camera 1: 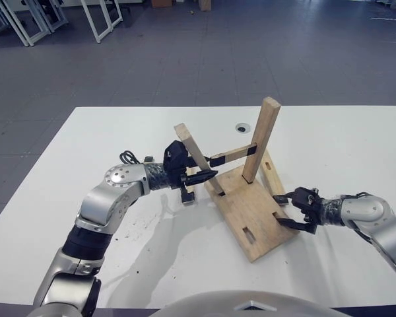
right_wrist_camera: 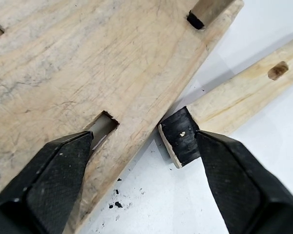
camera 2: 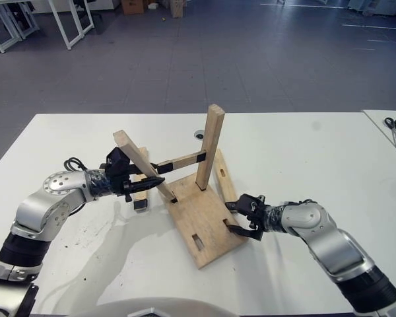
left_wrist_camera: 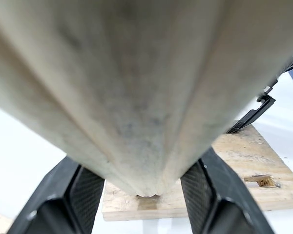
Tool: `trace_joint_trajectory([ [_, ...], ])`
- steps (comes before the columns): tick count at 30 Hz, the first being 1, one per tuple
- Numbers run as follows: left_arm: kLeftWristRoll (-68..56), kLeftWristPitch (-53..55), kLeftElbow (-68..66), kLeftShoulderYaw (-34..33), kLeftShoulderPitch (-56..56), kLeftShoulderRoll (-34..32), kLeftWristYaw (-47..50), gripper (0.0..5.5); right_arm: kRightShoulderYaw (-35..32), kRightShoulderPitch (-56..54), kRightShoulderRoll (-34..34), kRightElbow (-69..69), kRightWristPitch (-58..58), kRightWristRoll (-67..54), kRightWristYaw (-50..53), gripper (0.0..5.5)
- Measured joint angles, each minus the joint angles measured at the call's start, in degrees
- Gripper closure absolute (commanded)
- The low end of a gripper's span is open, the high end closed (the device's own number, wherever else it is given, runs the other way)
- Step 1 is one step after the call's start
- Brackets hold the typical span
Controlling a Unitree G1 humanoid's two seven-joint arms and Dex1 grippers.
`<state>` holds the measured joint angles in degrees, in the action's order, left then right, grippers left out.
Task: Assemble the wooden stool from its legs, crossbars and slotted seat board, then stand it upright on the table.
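While the left gripper (camera 1: 199, 177) is clamping the leg (camera 1: 193, 146) tilted over the seat board (camera 1: 254, 214), the right gripper (camera 1: 281, 210), jaws apart, should be bracing its edge.

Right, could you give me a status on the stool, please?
Left gripper shut on tilted leg. Right gripper open at seat board edge. Upright leg slotted; loose leg beside board.
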<state>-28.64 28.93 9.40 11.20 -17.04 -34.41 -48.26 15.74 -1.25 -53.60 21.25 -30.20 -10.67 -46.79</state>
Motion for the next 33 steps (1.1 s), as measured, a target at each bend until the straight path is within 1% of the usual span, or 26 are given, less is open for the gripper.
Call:
trace_joint_trajectory([
  [5, 0.3, 1.66, -1.55, 1.61, -2.77, -0.2, 0.4, 3.44, 0.03, -0.13, 1.06, -0.03, 0.05, 0.75, 0.04, 1.64],
  [12, 0.25, 4.15, -9.21, 3.85, -8.18, 0.19, 0.8, 3.44, 0.14, -1.33, 2.09, -0.59, 0.62, 1.59, 0.04, 1.64],
  [21, 0.23, 3.65, -13.4, 3.92, -9.98, 0.74, 0.67, 3.44, 0.12, -2.36, 2.98, -1.66, 1.36, 2.79, -0.01, 1.64],
  [24, 0.24, 2.8, -13.4, 4.47, -10.02, 0.42, 0.52, 3.44, -0.31, -2.56, 4.02, -1.69, 0.03, 2.38, 0.01, 2.08],
  [27, 0.23, 2.31, -13.34, 4.66, -9.59, 0.18, 0.51, 3.44, -5.0, -4.44, 10.2, -1.52, -7.84, -3.91, 2.54, 2.59],
  [29, 0.23, 2.03, -13.26, 4.74, -9.54, 0.08, 0.5, 3.44, -10.23, -9.01, 17.16, 0.18, -14.74, -10.03, 7.4, 2.95],
  [30, 0.23, 1.95, -13.19, 4.86, -9.54, 0.06, 0.45, 3.44, -13.35, -13.4, 23.17, 2.35, -19.32, -14.64, 11.53, 3.17],
  [31, 0.23, 1.83, -13.13, 4.94, -9.55, 0.06, 0.39, 3.44, -15.06, -16.29, 27.56, 3.83, -22.22, -17.78, 14.62, 3.39],
  [32, 0.23, 1.78, -13.1, 4.95, -9.56, 0.05, 0.38, 3.44, -16.82, -19.52, 33.94, 4.67, -25.32, -20.59, 19.44, 3.62],
  [33, 0.23, 1.72, -13.09, 5.0, -9.57, 0.04, 0.35, 3.44, -17.57, -22.43, 39.79, 5.13, -27.02, -22.28, 24.12, 3.62],
])
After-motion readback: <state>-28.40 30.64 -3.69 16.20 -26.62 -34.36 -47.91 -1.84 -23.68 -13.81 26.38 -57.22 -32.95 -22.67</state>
